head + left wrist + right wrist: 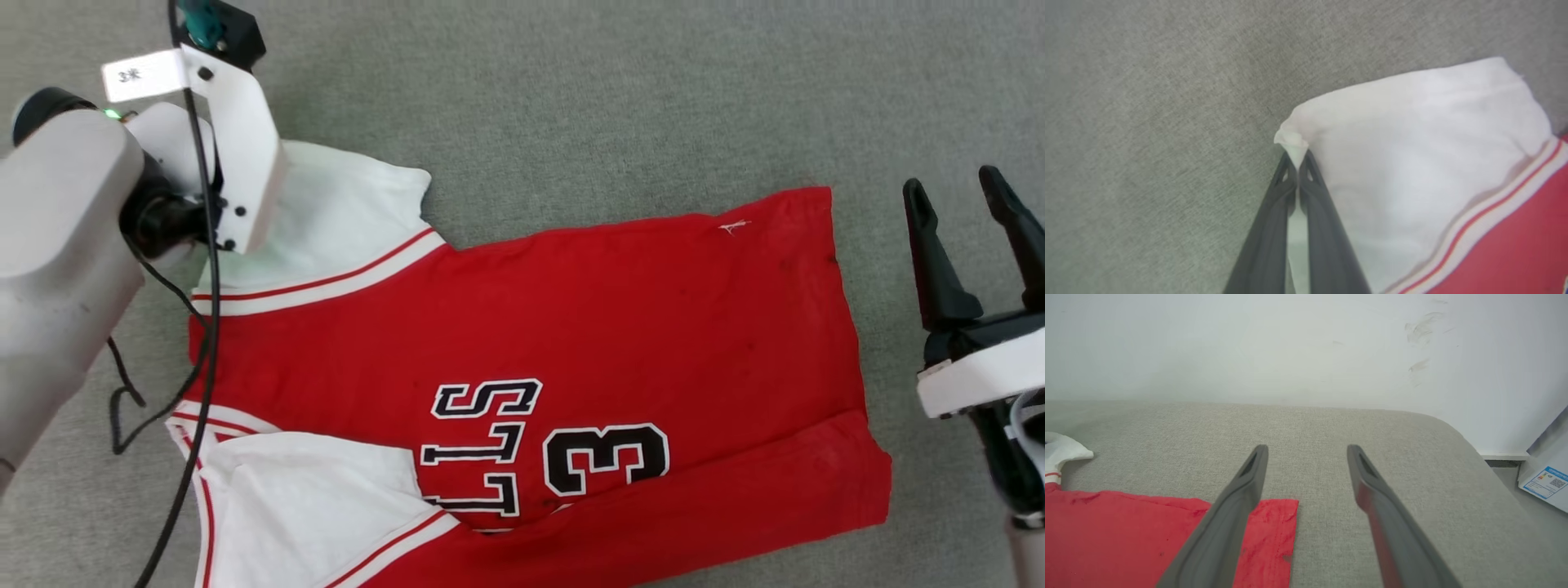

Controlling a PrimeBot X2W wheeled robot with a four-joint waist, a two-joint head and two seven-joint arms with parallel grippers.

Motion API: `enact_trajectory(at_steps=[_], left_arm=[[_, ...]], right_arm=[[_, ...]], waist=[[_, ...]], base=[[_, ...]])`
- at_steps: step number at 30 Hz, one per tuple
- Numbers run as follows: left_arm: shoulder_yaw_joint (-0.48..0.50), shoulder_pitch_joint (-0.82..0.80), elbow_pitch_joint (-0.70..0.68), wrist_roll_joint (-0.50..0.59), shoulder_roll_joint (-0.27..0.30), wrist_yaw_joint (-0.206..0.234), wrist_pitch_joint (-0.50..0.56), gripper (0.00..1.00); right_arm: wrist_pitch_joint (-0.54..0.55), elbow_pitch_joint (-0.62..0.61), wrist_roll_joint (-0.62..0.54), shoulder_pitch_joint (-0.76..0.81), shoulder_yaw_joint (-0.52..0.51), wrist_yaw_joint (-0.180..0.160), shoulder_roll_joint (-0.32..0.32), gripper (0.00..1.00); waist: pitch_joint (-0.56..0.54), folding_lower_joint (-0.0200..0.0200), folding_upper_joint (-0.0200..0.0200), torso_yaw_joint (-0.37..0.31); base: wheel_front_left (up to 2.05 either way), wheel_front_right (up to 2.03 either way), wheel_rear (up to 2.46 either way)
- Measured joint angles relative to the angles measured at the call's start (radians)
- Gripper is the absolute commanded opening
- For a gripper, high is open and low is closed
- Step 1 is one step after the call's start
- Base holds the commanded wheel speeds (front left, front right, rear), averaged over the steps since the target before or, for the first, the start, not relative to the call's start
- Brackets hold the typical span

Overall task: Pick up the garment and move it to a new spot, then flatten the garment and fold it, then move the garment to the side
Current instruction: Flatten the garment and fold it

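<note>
Red jersey cloth with white sleeves, thin and limp by the look of it, so to be handled gently. Garment [522,327] spread print-up on the grey fabric worktop [571,90], sleeves toward the left arm, hem [841,269] toward the right, black-and-white letters and "3" toward the near side.

Step in hand, at a guess: flattening, by drawing the far sleeve [351,204] out straight ahead of any fold. To do it well: keep the pinch low, close to the worktop. Pull slowly along the sleeve's own line, away from the red body. Stop at taut and smooth, short of dragging the whole shirt. Avoid any sharp tug, with so small a tip of cloth in the grip and so easy a slip. Against sliding, consider bringing the other arm down onto the hem as an anchor. Afterwards, look to the near long edge [694,490], seemingly doubled over on itself and due for smoothing.

Left claw [1298,169]: clamped tight on the outer corner of the far sleeve, a little peak of white cloth squeezed between the two dark fingers [1269,237], nothing else touched. Right claw [1307,447]: spread wide, empty, hovering over the worktop just beyond the hem corner, in contact with nothing.
</note>
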Motion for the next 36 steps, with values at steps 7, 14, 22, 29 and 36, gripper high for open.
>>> enact_trajectory(at_steps=[7, 14, 22, 29, 36], left_arm=[[-0.023, 0.006, -0.047, -0.006, -0.014, -0.001, -0.128, 0.0], [-0.066, 0.009, -0.128, -0.013, -0.012, -0.001, -0.218, 0.0], [-0.096, 0.005, -0.182, -0.016, -0.016, -0.001, -0.268, 0.0], [-0.097, -0.037, -0.199, -0.022, -0.037, -0.001, -0.295, 0.0], [-0.114, -0.064, -0.198, -0.021, -0.042, -0.001, -0.312, 0.0]], right_arm=[[0.201, 0.01, 0.077, -0.063, 0.073, 0.0, -0.179, 1.0], [0.495, 0.071, 0.215, -0.155, 0.209, 0.0, -0.364, 1.0], [0.783, 0.17, 0.347, -0.27, 0.355, 0.0, -0.449, 1.0], [0.828, 0.293, 0.312, -0.376, 0.436, 0.0, -0.442, 1.0], [0.81, 0.428, 0.287, -0.442, 0.551, 0.0, -0.411, 1.0]], waist=[[-0.072, -0.0001, 0.0001, 0.036], [-0.12, -0.0001, 0.0, 0.094], [-0.124, -0.0001, 0.0, 0.15], [-0.081, -0.0001, 0.0, 0.182], [-0.036, -0.0001, 0.0001, 0.199]], base=[[0.0, 0.0, 0.0], [0.0, 0.0, 0.0], [0.0, 0.0, 0.0], [0.0, 0.0, 0.0], [0.0, 0.0, 0.0]])
